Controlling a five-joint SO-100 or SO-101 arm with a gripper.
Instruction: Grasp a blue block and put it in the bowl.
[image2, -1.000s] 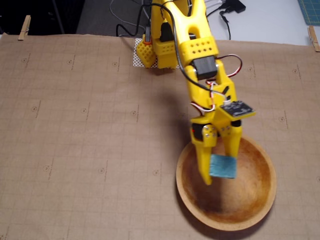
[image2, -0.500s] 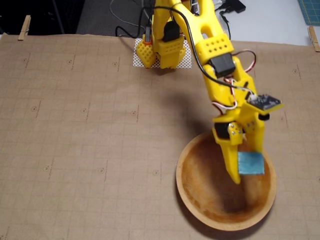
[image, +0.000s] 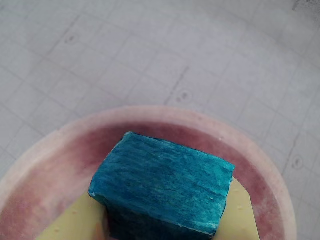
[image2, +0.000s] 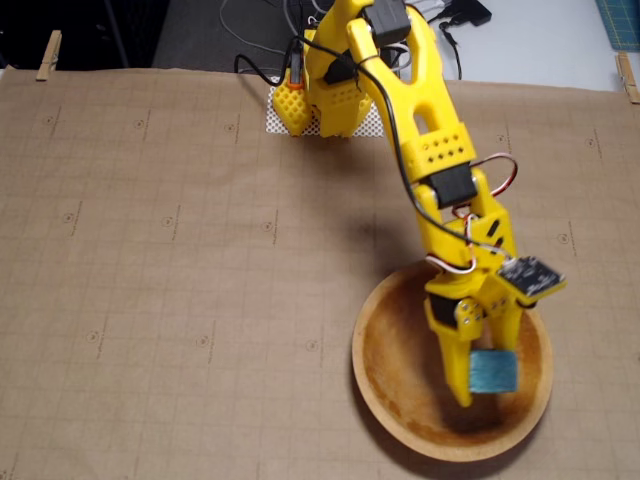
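The blue block (image2: 493, 373) is a small teal cuboid held between the two yellow fingers of my gripper (image2: 487, 380), over the inside of the bowl (image2: 395, 345). In the fixed view the bowl is a large round orange-brown wooden dish at the lower right. In the wrist view the block (image: 162, 182) fills the lower middle, with yellow fingers (image: 70, 225) on both sides below it and the bowl's pale rim (image: 60, 135) curving behind. I cannot tell whether the block touches the bowl's floor.
Brown gridded paper (image2: 150, 270) covers the table. The arm's base (image2: 320, 105) stands at the top middle with cables behind it. Wooden clothespins (image2: 47, 55) clip the paper at the top corners.
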